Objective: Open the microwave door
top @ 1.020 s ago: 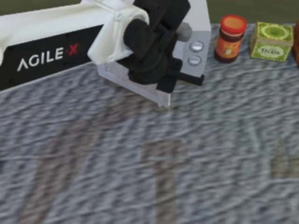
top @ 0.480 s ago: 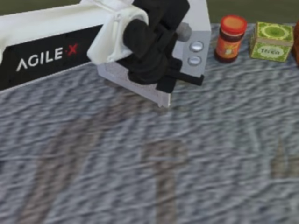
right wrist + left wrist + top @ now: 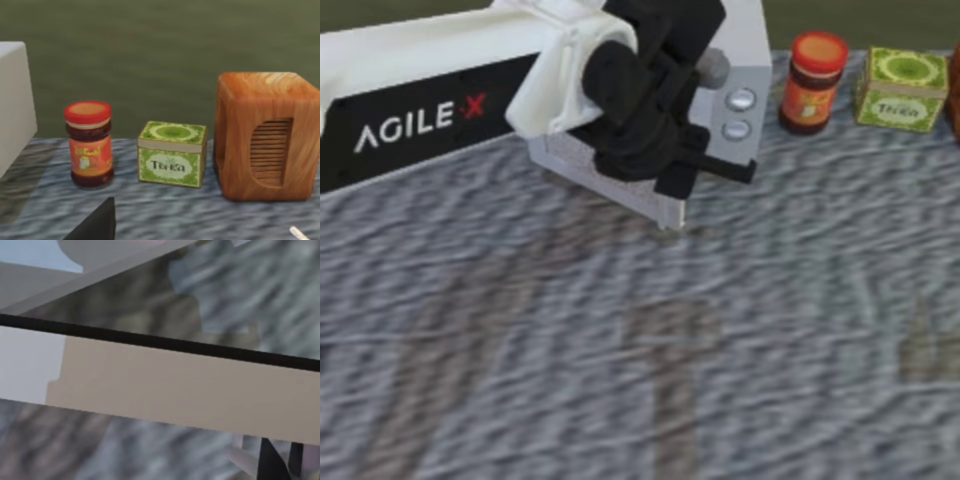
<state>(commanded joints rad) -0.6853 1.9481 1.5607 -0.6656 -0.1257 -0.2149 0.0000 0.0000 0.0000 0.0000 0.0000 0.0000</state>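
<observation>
Entering from the upper left of the top view, the left arm (image 3: 430,110) reaches across to the microwave (image 3: 745,60) at the upper centre of the frame, and its black left claw (image 3: 705,170) sits at the free edge of the microwave door (image 3: 620,190). The door stands swung partly outward from the oven front, its lower corner over the grey woven surface (image 3: 640,350). Whether the claw is spread or pressed together cannot be told, since the wrist body covers the fingers. Two round silver knobs (image 3: 740,100) show on the control strip just right of the claw. Further right, along the upper edge, stand a red-lidded jar (image 3: 813,82) and a green tea box (image 3: 900,90), near each other but apart. The right wrist view adds a wooden box (image 3: 267,137) beside the tea box.
</observation>
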